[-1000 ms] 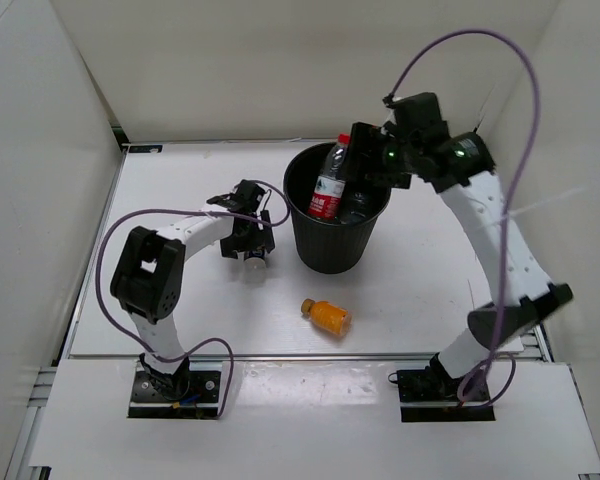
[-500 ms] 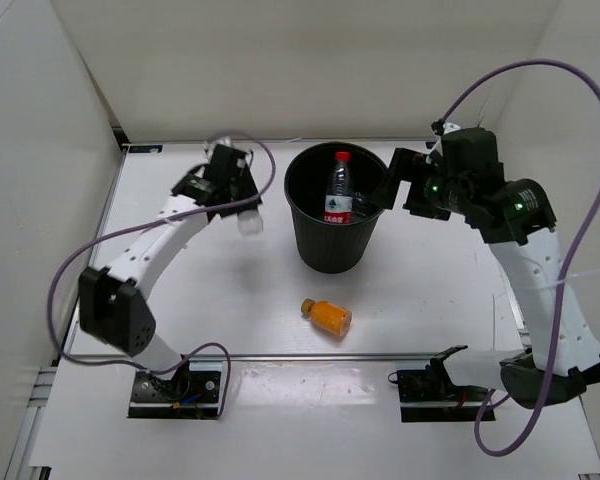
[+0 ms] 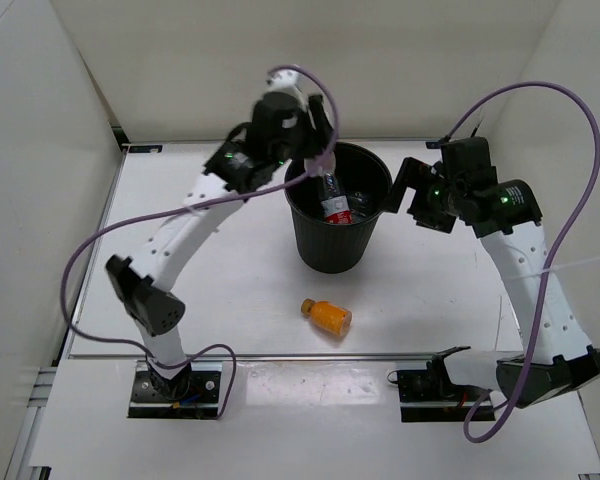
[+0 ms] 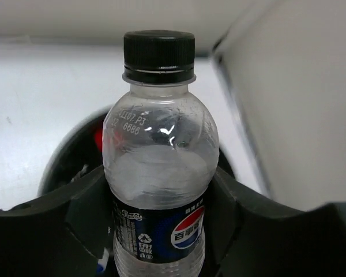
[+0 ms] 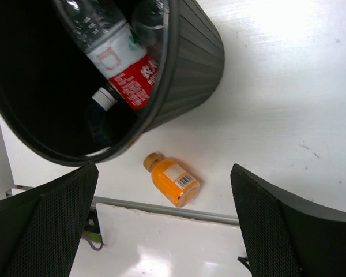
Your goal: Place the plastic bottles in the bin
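My left gripper (image 3: 310,165) is opening around a clear bottle (image 4: 158,156) with a blue label and black cap. The bottle is upright over the left rim of the black bin (image 3: 330,245). The bin's rim shows behind the bottle in the left wrist view (image 4: 63,167). A red-labelled bottle (image 3: 336,207) lies tilted inside the bin, also in the right wrist view (image 5: 127,72), with other clear bottles (image 5: 150,17) beside it. The stubby orange bottle (image 3: 327,316) lies on the table in front of the bin. My right gripper (image 3: 405,195) is open and empty, just right of the bin.
White walls close in the table on the left, back and right. A grey rail (image 5: 179,210) runs along the table's near edge. The purple cables (image 3: 540,110) loop above both arms.
My left arm lifted the blue-labelled bottle from the table left of the bin up to its rim. My right gripper drew back to the right.
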Available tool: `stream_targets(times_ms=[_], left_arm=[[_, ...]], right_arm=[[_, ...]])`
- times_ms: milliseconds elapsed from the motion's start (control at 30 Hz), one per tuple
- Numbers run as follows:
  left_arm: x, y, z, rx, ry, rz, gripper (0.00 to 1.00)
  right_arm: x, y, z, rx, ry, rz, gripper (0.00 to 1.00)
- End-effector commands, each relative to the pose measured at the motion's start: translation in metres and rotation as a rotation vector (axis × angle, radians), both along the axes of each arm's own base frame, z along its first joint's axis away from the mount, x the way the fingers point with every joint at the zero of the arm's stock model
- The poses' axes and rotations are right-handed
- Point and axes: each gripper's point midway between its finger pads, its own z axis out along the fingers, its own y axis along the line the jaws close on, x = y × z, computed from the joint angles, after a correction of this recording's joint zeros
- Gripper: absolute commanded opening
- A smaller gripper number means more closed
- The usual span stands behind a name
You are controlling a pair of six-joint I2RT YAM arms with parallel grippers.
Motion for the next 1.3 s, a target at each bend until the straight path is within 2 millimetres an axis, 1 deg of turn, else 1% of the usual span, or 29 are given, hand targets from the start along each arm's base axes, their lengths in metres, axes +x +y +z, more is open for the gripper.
stream_targets(times_ms=[0,33,67,100,167,233,267,300,333,367,433,467,500,533,567,600,667,700,767,800,900,933,1000,1033,1067,1100,1133,1167,1267], left_arm=[[-0.024,-0.037,-0.055,0.122,0.097,-0.123,0.71],[-0.026,-0.038,-0.071,0.153,0.119,-0.111,0.83],[-0.031,-0.036,-0.067,0.155,0.109,-0.102,1.0],[-0.035,-0.032,-0.067,0.166,0.11,-0.089,1.0],[-0.045,-0.014,-0.039,0.152,0.07,-0.041,1.0],[-0.052,0.006,-0.01,0.146,0.013,0.0,1.0],[-0.06,0.03,0.021,0.117,-0.049,0.063,1.0],[-0.064,0.046,0.032,0.107,-0.07,0.11,1.0],[-0.068,0.063,0.039,0.102,-0.087,0.163,1.0],[-0.074,0.097,0.043,0.097,-0.097,0.272,1.0],[-0.076,0.134,0.029,0.091,-0.073,0.382,1.0],[-0.086,0.156,0.028,0.088,-0.08,0.422,1.0],[-0.085,0.163,-0.01,0.155,-0.021,0.437,1.0],[-0.088,0.171,-0.025,0.164,0.01,0.455,1.0],[-0.091,0.188,-0.048,0.212,0.069,0.491,1.0],[-0.097,0.198,-0.078,0.26,0.132,0.503,1.0],[-0.105,0.216,-0.114,0.29,0.245,0.549,1.0],[-0.117,0.222,-0.148,0.358,0.342,0.534,1.0],[-0.127,0.234,-0.175,0.381,0.435,0.561,1.0],[-0.137,0.238,-0.197,0.426,0.496,0.556,1.0],[-0.15,0.25,-0.214,0.434,0.53,0.572,1.0],[-0.154,0.252,-0.23,0.439,0.548,0.572,1.0],[-0.16,0.257,-0.236,0.447,0.541,0.553,1.0],[-0.164,0.262,-0.246,0.455,0.565,0.557,1.0],[-0.166,0.263,-0.249,0.473,0.571,0.55,1.0],[-0.166,0.267,-0.247,0.461,0.565,0.564,1.0],[-0.17,0.268,-0.251,0.475,0.581,0.563,1.0],[-0.17,0.268,-0.251,0.476,0.581,0.563,1.0],[-0.173,0.272,-0.253,0.487,0.585,0.57,1.0]], right_arm=[[-0.007,-0.005,0.011,0.048,-0.044,-0.019,0.99],[-0.007,-0.009,0.009,0.047,-0.042,-0.033,0.99],[-0.009,-0.014,0.001,0.041,-0.025,-0.047,0.99],[-0.011,-0.015,0.002,0.045,-0.038,-0.047,0.99],[-0.015,-0.016,-0.004,0.044,-0.033,-0.047,0.99],[-0.026,-0.014,-0.018,0.058,-0.011,-0.026,0.99],[-0.025,-0.008,-0.02,0.067,-0.042,0.014,0.99],[-0.031,-0.003,-0.023,0.078,-0.068,0.059,0.99],[-0.041,0.004,-0.056,0.056,-0.016,0.103,0.99],[-0.041,0.01,-0.052,0.075,-0.112,0.141,0.99],[-0.054,0.026,-0.07,0.064,-0.195,0.245,0.99],[-0.058,0.029,-0.085,0.056,-0.3,0.289,0.99],[-0.066,0.038,-0.094,0.051,-0.353,0.352,0.99],[-0.07,0.041,-0.101,0.049,-0.399,0.389,0.99],[-0.073,0.041,-0.102,0.034,-0.475,0.425,0.99],[-0.079,0.048,-0.119,0.03,-0.486,0.471,0.99],[-0.081,0.051,-0.133,-0.011,-0.482,0.507,0.99],[-0.086,0.057,-0.138,-0.042,-0.487,0.566,0.99],[-0.088,0.063,-0.157,-0.104,-0.442,0.612,0.97],[-0.093,0.077,-0.153,-0.099,-0.477,0.66,0.97],[-0.089,0.098,-0.153,-0.135,-0.55,0.697,0.97],[-0.089,0.104,-0.162,-0.156,-0.533,0.72,0.97],[-0.087,0.115,-0.168,-0.155,-0.534,0.745,0.97],[-0.089,0.121,-0.18,-0.167,-0.502,0.774,0.97],[-0.092,0.126,-0.184,-0.164,-0.494,0.793,0.97],[-0.091,0.126,-0.199,-0.185,-0.463,0.802,0.97],[-0.095,0.125,-0.211,-0.202,-0.436,0.819,0.97],[-0.096,0.128,-0.215,-0.193,-0.417,0.819,0.97],[-0.102,0.119,-0.248,-0.235,-0.303,0.803,0.9]])
